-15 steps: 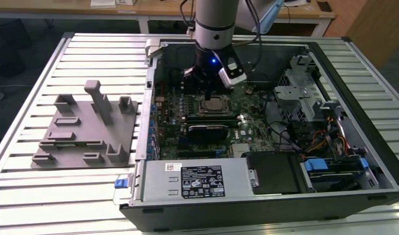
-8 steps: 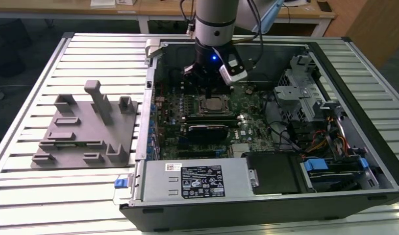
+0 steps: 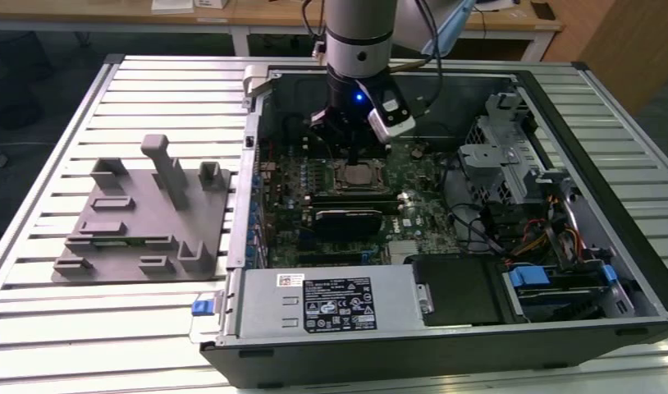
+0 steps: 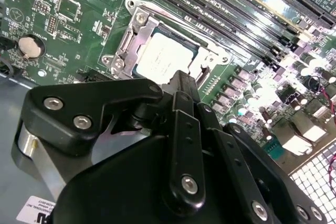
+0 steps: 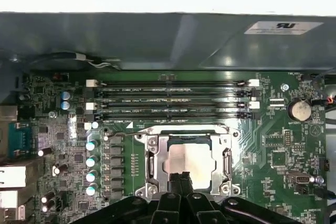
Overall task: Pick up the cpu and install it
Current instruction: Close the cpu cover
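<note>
Gripper (image 5: 181, 178) closed, empty, over cpu (image 3: 359, 173) mid-frame in exterior view; seating unclear, so I fear pressing bends socket (image 5: 149, 162) pins.

We saw an open computer case (image 3: 422, 361) lying on a slatted metal bench (image 3: 82, 345), with a grey moulded fixture (image 3: 137, 222) just beside it toward the exterior view's left. Inside the case lay a green motherboard (image 3: 427, 176) carrying a pale grey finned block (image 3: 347, 222). A silver power supply (image 3: 323, 302) ran along the near wall, and loose cables (image 3: 526, 238) lay near a metal drive cage (image 3: 510, 148). In the first wrist view we made out long memory slots (image 5: 168, 98) and a round coin battery (image 5: 300, 109).
</note>
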You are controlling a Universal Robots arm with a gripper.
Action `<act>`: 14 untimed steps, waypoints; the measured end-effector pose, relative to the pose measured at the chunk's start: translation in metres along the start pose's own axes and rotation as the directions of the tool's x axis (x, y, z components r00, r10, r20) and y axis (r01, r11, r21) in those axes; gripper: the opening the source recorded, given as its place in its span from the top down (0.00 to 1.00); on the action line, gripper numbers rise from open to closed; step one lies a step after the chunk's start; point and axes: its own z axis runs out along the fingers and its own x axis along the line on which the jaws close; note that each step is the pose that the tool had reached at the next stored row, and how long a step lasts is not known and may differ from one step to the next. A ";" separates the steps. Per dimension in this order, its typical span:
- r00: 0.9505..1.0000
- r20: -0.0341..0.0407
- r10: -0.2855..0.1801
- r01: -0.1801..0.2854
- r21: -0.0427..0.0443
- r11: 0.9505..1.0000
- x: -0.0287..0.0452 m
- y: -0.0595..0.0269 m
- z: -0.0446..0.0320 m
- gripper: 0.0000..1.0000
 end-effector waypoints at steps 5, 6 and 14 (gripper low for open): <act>1.000 0.001 0.020 -0.020 0.005 1.000 -0.0034 0.0001 0.0008 0.89; 1.000 0.001 0.023 -0.023 0.007 1.000 -0.0047 0.0002 0.0009 0.89; 0.999 0.005 0.044 -0.044 0.046 0.998 -0.0148 0.0010 0.0024 0.89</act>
